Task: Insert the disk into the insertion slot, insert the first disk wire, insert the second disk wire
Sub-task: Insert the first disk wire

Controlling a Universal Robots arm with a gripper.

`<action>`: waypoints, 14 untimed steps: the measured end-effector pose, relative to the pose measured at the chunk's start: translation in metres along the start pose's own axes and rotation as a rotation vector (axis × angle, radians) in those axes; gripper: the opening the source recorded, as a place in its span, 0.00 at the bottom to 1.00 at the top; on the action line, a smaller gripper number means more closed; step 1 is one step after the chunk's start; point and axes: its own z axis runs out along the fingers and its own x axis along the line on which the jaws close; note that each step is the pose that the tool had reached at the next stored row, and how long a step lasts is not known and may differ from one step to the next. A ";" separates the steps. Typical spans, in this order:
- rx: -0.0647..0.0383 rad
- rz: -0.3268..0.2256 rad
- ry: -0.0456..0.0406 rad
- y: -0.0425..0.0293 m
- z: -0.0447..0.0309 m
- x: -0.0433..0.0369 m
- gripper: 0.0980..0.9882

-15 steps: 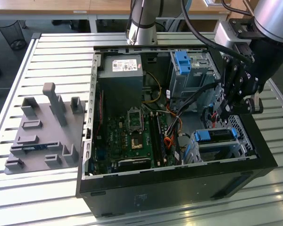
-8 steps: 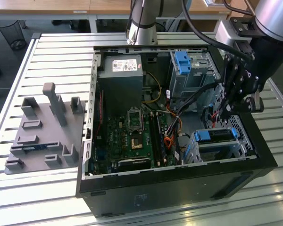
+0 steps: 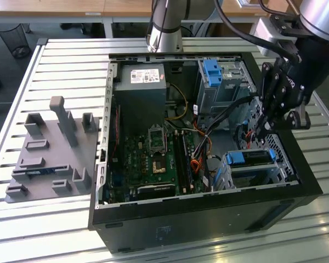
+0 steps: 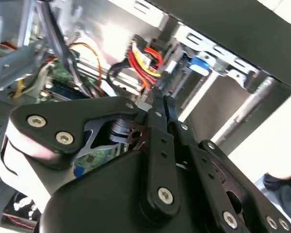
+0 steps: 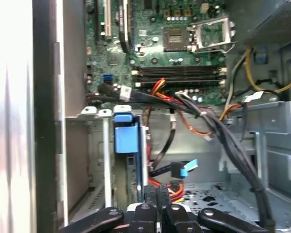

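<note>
Your disk (image 3: 251, 157) sits in the insertion slot (image 3: 260, 175), at the corner of the open computer case (image 3: 208, 219) toward the exterior view's right. Its blue carrier (image 5: 125, 133) stands proud at the mouth of the cage, so that step looks done. The gripper (image 3: 261, 131) hangs inside the case just beside the slot. In both wrist views its two fingers (image 5: 150, 196) are drawn flat together, and you cannot tell whether they pinch anything. Their tips end close to a red-and-yellow wire bundle (image 4: 143, 56). A black cable with a blue-tipped connector (image 5: 185, 169) lies loose near it, unplugged as far as the first wrist view shows. Expect both leads to be light and limp: the strands will likely bend and spring back, while the moulded plug is the only stiff part. Judge the plug body the place to hold, square across its flat sides, since gripping the strands risks letting the plug swing. The disk itself is probably dense, rigid and shock-sensitive, and best handled by its carrier rather than its label face.
</note>
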 end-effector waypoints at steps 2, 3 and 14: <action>0.001 0.001 0.0094 -0.0019 0.0005 -0.0003 0.08; 0.000 0.002 0.0088 -0.0027 0.0008 -0.0007 0.10; -0.001 0.040 0.0043 -0.0042 0.0049 -0.0099 0.17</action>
